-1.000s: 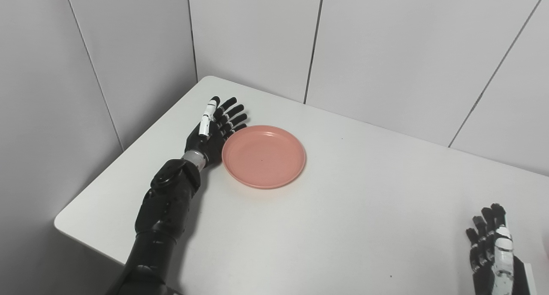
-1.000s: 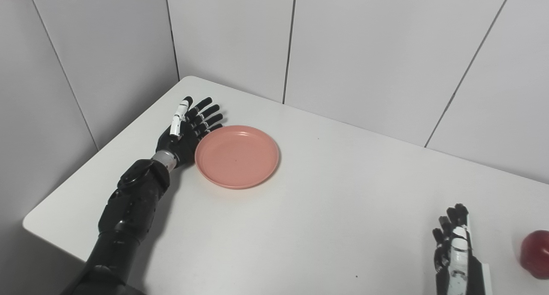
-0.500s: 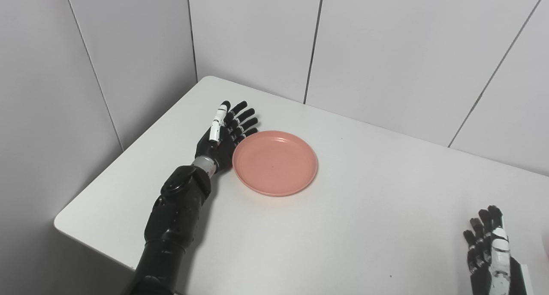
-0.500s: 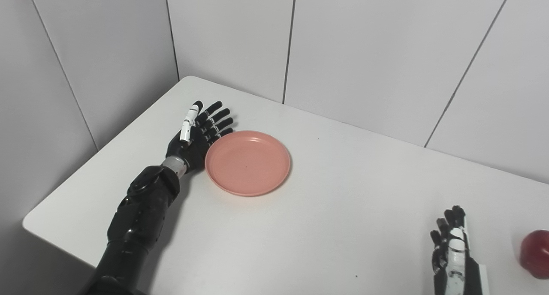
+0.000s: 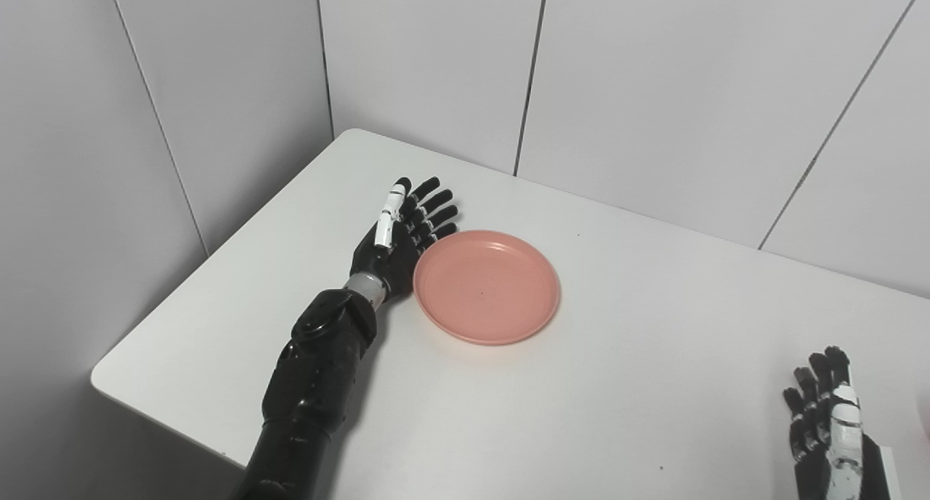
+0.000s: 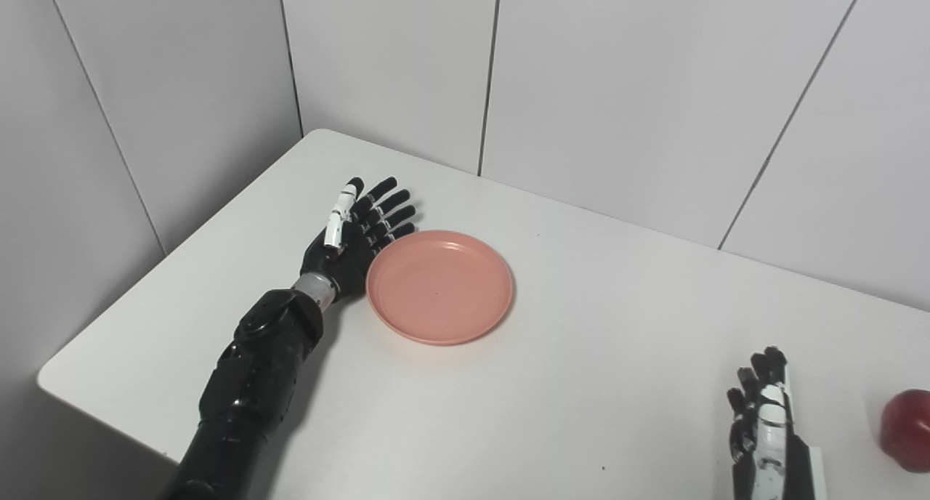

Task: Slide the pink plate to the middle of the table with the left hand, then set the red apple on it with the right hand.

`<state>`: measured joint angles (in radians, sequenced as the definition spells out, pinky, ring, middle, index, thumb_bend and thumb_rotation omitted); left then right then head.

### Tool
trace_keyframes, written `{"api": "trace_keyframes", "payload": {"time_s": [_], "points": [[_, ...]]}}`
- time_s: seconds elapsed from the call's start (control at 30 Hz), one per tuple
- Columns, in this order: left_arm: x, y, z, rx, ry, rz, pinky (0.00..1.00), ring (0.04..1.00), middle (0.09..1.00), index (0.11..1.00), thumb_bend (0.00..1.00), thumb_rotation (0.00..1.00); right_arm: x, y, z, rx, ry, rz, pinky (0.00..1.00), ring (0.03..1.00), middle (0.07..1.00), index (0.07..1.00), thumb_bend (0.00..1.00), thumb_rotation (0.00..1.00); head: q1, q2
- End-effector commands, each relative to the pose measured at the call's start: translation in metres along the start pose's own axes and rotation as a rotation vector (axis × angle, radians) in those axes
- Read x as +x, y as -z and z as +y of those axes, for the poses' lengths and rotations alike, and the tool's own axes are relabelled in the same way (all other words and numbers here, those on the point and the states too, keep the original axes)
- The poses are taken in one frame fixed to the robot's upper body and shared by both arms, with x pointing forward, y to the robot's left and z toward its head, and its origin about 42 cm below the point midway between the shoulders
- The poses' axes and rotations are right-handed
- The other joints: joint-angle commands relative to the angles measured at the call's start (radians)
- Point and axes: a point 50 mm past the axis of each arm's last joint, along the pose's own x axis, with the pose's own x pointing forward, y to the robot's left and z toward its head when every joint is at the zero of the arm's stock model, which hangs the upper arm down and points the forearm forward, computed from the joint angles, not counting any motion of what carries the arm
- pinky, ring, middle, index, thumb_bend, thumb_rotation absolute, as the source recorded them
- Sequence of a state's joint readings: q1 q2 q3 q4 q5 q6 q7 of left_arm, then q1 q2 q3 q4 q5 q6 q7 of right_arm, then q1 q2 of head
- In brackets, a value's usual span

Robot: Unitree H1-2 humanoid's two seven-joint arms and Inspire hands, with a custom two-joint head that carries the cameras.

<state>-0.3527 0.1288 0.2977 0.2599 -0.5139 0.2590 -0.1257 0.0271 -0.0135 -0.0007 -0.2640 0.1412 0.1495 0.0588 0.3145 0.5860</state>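
Left hand: flat, fingers straight and slightly apart, nothing held. Its inner edge sits against the left rim of the pink plate; looks like touching, but I can't confirm actual contact from this angle.

Plate is flat on the white table, left of centre, with nothing on it. My read: the slide is underway and not finished, since the plate is short of the table's middle.

Right hand: low at the near right edge, fingers extended and close together, nothing in it; waiting. Partly cut off by the frame, but the thumb is plain to see.

Red apple: on the table at the far right edge of the right eye view, just beside the right hand, apart from it and well apart from the plate. Untouched.

Left to do: finish pushing the plate to the middle, then all of the apple pick and place.
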Motion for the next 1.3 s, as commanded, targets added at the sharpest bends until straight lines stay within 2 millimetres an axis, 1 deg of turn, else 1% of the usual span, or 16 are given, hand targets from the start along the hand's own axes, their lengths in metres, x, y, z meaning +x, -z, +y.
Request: {"api": "trace_keyframes", "payload": {"time_s": [0.0, 0.17, 0.33, 0.47, 0.57, 0.8, 1.27], "points": [[0.001, 0.002, -0.006, 0.013, 0.004, 0.007, 0.88, 0.875, 0.881, 0.874, 0.36, 1.0, 0.005, -0.013, 0.003, 0.002, -0.011, -0.093, 1.0, 0.997, 1.0, 1.0, 0.22, 1.0, -0.003, 0.003], [-0.002, 0.009, -0.015, 0.022, 0.015, 0.012, 0.85, 0.857, 0.865, 0.855, 0.36, 1.0, 0.004, -0.013, 0.003, 0.01, -0.012, -0.095, 1.0, 0.995, 1.0, 1.0, 0.24, 1.0, -0.012, 0.013], [-0.002, 0.017, -0.02, 0.01, 0.029, 0.023, 0.86, 0.867, 0.877, 0.865, 0.36, 1.0, 0.004, -0.013, 0.003, 0.003, -0.008, -0.099, 1.0, 0.986, 1.0, 1.0, 0.24, 1.0, -0.023, 0.02], [-0.003, 0.021, -0.026, 0.006, 0.03, 0.027, 0.87, 0.869, 0.877, 0.864, 0.35, 1.0, 0.004, -0.013, 0.003, -0.007, -0.007, -0.099, 1.0, 0.981, 1.0, 1.0, 0.25, 1.0, -0.023, 0.025], [-0.005, 0.023, -0.029, 0.007, 0.023, 0.032, 0.85, 0.85, 0.857, 0.843, 0.36, 1.0, 0.004, -0.013, 0.004, 0.0, -0.005, -0.099, 1.0, 0.98, 1.0, 1.0, 0.26, 1.0, -0.026, 0.029], [-0.009, 0.029, -0.034, 0.001, 0.023, 0.04, 0.84, 0.844, 0.85, 0.838, 0.36, 1.0, 0.003, -0.015, 0.005, -0.003, -0.007, -0.095, 1.0, 0.983, 1.0, 1.0, 0.27, 1.0, -0.038, 0.039], [-0.021, 0.037, -0.054, 0.001, 0.032, 0.05, 0.85, 0.846, 0.852, 0.845, 0.36, 1.0, 0.003, -0.014, 0.009, 0.01, 0.001, -0.097, 1.0, 0.978, 0.998, 1.0, 0.28, 1.0, -0.068, 0.06]]}}
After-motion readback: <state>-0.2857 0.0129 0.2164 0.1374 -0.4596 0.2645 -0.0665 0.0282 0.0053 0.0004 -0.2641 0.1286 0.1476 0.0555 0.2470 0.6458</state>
